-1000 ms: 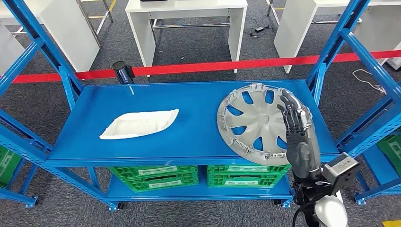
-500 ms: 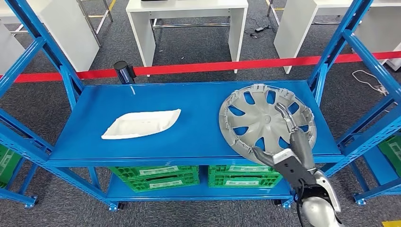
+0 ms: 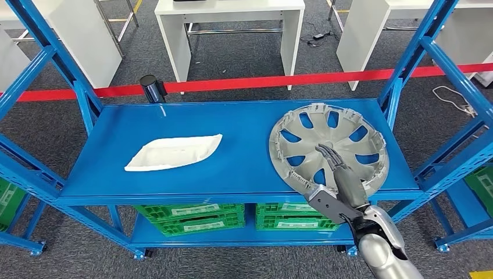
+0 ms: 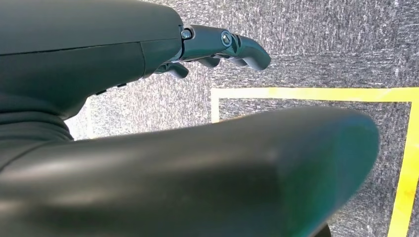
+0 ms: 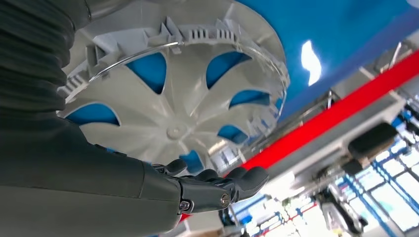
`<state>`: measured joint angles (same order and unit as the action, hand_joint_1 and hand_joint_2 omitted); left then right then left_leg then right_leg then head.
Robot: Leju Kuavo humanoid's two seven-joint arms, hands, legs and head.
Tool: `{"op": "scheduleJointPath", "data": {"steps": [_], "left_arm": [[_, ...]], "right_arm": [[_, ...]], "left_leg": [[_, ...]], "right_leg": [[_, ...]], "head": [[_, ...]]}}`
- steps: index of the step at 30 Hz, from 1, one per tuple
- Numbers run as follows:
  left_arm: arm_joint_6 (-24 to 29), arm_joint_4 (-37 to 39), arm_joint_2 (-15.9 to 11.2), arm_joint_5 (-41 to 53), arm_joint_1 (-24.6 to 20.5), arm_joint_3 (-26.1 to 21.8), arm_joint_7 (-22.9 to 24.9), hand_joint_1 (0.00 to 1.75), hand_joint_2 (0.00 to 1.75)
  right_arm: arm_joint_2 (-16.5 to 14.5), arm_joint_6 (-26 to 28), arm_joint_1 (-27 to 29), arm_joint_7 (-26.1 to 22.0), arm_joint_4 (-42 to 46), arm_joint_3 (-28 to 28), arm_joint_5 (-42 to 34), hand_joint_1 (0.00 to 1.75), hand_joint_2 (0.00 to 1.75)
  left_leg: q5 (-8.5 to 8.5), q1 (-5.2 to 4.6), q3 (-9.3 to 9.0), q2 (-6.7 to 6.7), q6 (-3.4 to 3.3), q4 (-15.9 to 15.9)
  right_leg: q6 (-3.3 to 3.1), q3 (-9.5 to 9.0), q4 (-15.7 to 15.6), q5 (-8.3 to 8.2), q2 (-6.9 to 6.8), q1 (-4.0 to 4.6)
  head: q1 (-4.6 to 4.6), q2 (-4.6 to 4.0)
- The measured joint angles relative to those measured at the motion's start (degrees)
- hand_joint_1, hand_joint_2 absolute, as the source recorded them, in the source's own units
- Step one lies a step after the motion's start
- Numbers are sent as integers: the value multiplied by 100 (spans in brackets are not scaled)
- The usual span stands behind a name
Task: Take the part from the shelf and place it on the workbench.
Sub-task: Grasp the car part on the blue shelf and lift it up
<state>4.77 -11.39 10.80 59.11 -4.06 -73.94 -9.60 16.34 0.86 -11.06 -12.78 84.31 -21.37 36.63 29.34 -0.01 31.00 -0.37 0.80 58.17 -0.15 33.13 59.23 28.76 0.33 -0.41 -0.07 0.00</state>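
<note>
Grey robot hand (image 3: 340, 177) flat over hubcap (image 3: 308, 139)

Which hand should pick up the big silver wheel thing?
The right hand, most likely. It is already over the wheel cover on the blue shelf, fingers stretched across it. The left hand hangs over the floor.

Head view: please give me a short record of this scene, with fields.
part: silver wheel cover, lying at the right end of the blue shelf
right hand: over the cover's near side, fingers extended; grip not clear
left hand: hangs over carpet, holds nothing
other item: white tray, left on the shelf
</note>
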Motion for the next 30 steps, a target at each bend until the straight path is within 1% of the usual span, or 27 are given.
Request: {"op": "scheduleJointPath", "data": {"steps": [4, 10, 16, 19, 23, 26, 30], "left_arm": [[15, 0, 0, -1, 1, 0, 1, 0, 0], [36, 0, -2, -7, 0, 0, 3, 0, 0], [46, 0, -3, -11, 1, 0, -5, 0, 0], [48, 0, -5, -11, 1, 0, -4, 0, 0], [48, 0, -8, -11, 2, 0, -4, 0, 0], [48, 0, -11, -10, 5, 0, -11, 0, 0], [48, 0, -18, -5, 7, 0, -24, 0, 0]], "right_arm": [[46, -41, -262, -53, -381, -159, -162, 0, 175], [146, -128, -520, -49, -681, -313, -290, 0, 175], [293, -138, -676, -9, -891, -476, -217, 0, 175], [390, -195, -692, 87, -937, -531, -186, 0, 175], [618, -469, -692, 262, -922, -587, -233, 0, 175], [845, -682, -680, 346, -822, -607, -330, 0, 175], [1160, -835, -577, 392, -599, -607, -430, 0, 175]], "left_leg": [[0, 0, -1, -1, 0, 0], [0, 0, 0, -1, 0, 0], [0, 0, 0, -2, 0, 1], [0, 0, 0, -3, -1, 1], [1, 0, 0, -3, -1, 1], [2, -1, 0, -3, -3, 1], [5, -1, 0, -3, -7, 2]], "right_leg": [[1, -1, 0, 0, -1, 0], [1, 0, 0, 0, -1, 0], [1, -1, -3, 0, -1, 0], [1, -2, -4, 0, -3, -1], [2, -2, -7, -1, -4, -1], [3, -2, -9, -2, -4, -1], [4, -4, -13, -2, -4, -1]], "head": [[0, 0], [0, 0], [0, 0], [0, 0], [0, 0], [0, 0], [0, 0]]}}
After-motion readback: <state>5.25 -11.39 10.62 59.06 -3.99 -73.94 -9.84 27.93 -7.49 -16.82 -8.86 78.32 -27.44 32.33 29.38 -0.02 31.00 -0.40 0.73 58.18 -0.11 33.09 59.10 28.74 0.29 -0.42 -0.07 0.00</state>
